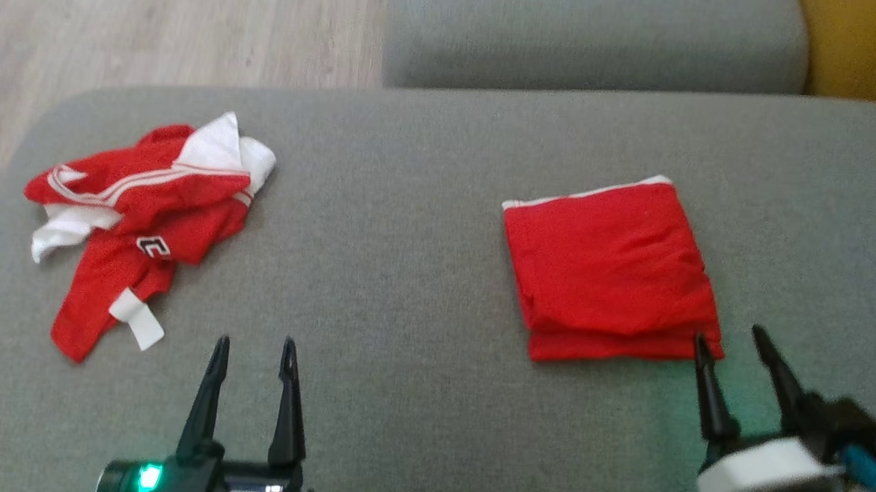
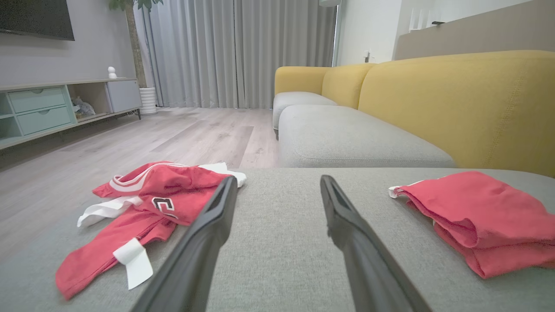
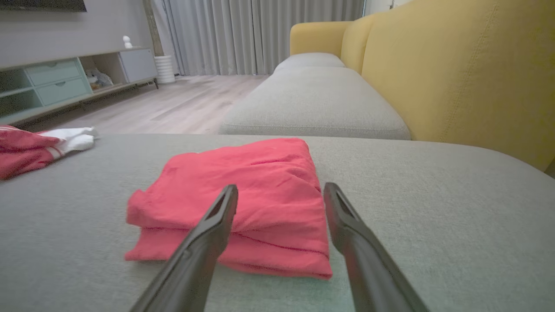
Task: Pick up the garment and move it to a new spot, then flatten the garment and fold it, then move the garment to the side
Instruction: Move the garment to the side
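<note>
A crumpled red and white garment (image 1: 139, 219) lies at the left of the grey sofa seat (image 1: 409, 222); it is also in the left wrist view (image 2: 143, 208) and at the left edge of the right wrist view (image 3: 30, 145). A folded red garment (image 1: 609, 270) rests flat at the right (image 2: 481, 216) (image 3: 243, 195). My left gripper (image 1: 255, 345) stands open near the front edge, to the right of the crumpled garment, holding nothing (image 2: 277, 182). My right gripper (image 1: 729, 336) is open, its fingertips at the folded garment's near right corner (image 3: 282, 188).
A second grey seat cushion (image 1: 591, 36) lies beyond, with a yellow backrest (image 2: 468, 99) on the right. Wooden floor (image 1: 157, 21) borders the seat's left and far sides. A low cabinet (image 2: 52, 108) and curtains (image 2: 243, 52) stand far off.
</note>
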Robot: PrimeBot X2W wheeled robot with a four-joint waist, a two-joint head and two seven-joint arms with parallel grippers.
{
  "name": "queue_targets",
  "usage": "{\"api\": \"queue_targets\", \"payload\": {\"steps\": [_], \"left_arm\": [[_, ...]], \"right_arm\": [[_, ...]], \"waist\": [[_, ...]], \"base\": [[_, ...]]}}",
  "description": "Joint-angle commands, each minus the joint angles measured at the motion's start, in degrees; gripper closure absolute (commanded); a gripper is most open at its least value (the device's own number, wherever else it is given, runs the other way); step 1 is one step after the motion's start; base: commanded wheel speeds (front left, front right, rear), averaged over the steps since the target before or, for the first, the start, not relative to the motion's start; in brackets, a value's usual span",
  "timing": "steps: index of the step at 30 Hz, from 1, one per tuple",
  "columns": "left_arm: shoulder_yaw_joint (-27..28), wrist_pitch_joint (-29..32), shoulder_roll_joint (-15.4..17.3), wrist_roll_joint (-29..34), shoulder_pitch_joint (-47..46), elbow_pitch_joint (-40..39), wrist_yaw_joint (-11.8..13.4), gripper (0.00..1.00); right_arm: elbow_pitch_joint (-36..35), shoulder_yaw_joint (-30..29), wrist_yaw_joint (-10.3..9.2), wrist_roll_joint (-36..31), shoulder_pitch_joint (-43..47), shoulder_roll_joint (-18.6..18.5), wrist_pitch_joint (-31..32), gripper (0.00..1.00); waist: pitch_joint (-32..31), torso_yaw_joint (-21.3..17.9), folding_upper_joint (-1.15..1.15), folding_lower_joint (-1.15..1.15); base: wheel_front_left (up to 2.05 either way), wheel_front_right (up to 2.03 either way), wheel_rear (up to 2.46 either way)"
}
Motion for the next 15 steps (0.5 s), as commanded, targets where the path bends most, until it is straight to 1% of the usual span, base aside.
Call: {"api": "queue_targets", "payload": {"steps": [1, 4, 8, 9, 12, 15], "left_arm": [[1.06, -0.29, -0.2, 0.47, -3.71, -2.35, 0.59, 0.0], [0.15, -0.29, -0.2, 0.35, -5.5, -2.95, 1.11, 0.0], [-1.36, -0.29, -0.2, 0.42, -7.94, -3.14, 1.62, 0.0], [-1.36, -0.29, -0.2, 0.42, -7.94, -3.14, 1.62, 0.0], [-2.47, -0.29, -0.2, 0.12, -9.49, -3.17, 2.01, 0.0], [-3.4, -0.29, -0.2, -0.4, -10.59, -2.94, 2.48, 0.0]], "right_arm": [[0.4, 1.0, -0.04, 0.02, -4.82, -1.96, -0.62, 0.0], [4.54, 0.31, -0.04, 1.68, -10.13, -3.47, -0.62, 0.0], [12.64, 0.21, -0.04, 2.74, -17.36, -7.05, -0.05, 0.0], [12.64, 0.21, -0.04, 2.74, -17.36, -7.05, -0.05, 0.0], [17.98, 1.58, -0.04, 3.38, -21.93, -9.59, 2.3, 0.0], [21.83, 4.72, -0.04, 6.93, -24.58, -10.65, 4.65, 0.0]], "waist": [[2.7, 0.31, 0.0, 0.0], [5.6, 0.69, 0.0, 0.0], [8.63, 1.47, 0.0, 0.0], [8.63, 1.47, 0.0, 0.0], [10.38, 2.0, 0.0, 0.0], [11.36, 2.36, 0.0, 0.0]], "base": [[0.0, 0.0, 0.0], [0.0, 0.0, 0.0], [0.0, 0.0, 0.0], [0.0, 0.0, 0.0], [0.0, 0.0, 0.0], [0.0, 0.0, 0.0]]}}
